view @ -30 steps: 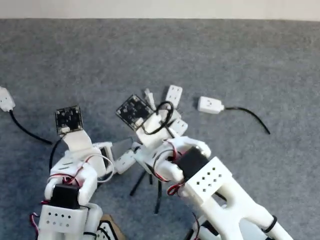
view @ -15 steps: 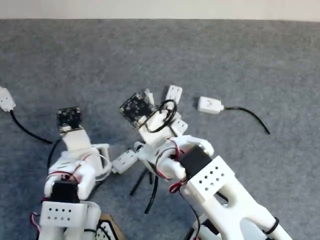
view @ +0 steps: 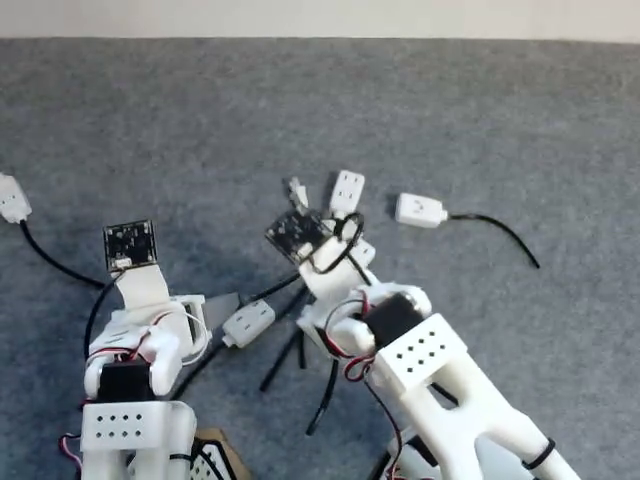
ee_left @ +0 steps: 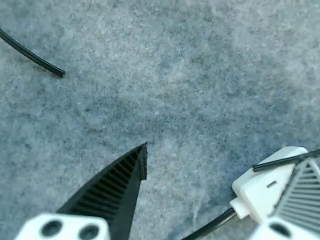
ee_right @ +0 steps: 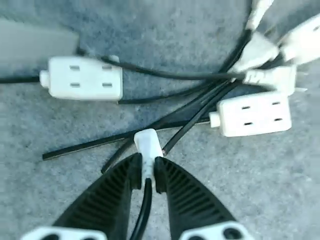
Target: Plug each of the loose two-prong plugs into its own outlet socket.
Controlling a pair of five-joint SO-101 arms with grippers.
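Seen from the high view, both arms lean in from the near edge over the grey carpeted table (view: 520,110), the left arm (view: 130,350) at the near left and the right arm (view: 400,345) bent toward a tangle of black cables (view: 290,355) in the middle. A white near socket (view: 248,323) lies on the carpet just beside the left arm's wrist. Beyond the right arm's camera board lie a far socket (view: 347,190) with a loose plug (view: 297,190) near it, and a right-hand socket (view: 420,209) a little apart. An edge socket (view: 12,198) sits well away at the left border. In the left wrist view, the left gripper (ee_left: 227,155) stands released, its fingers (ee_left: 125,180) spread wide over bare carpet and grasping nothing. The near socket shows against the other finger (whether touching it or just short, I cannot tell), and a cut cable end (ee_left: 57,73) lies well off. In the right wrist view, the right gripper (ee_right: 146,162) is clenched on a white held plug (ee_right: 148,142), whose cord runs back between the fingers; its prongs are hidden. The held plug hangs over crossing cables between the near socket and a middle socket (ee_right: 252,114), touching neither. A bunch of further plugs (ee_right: 270,77) lies just past the middle socket.
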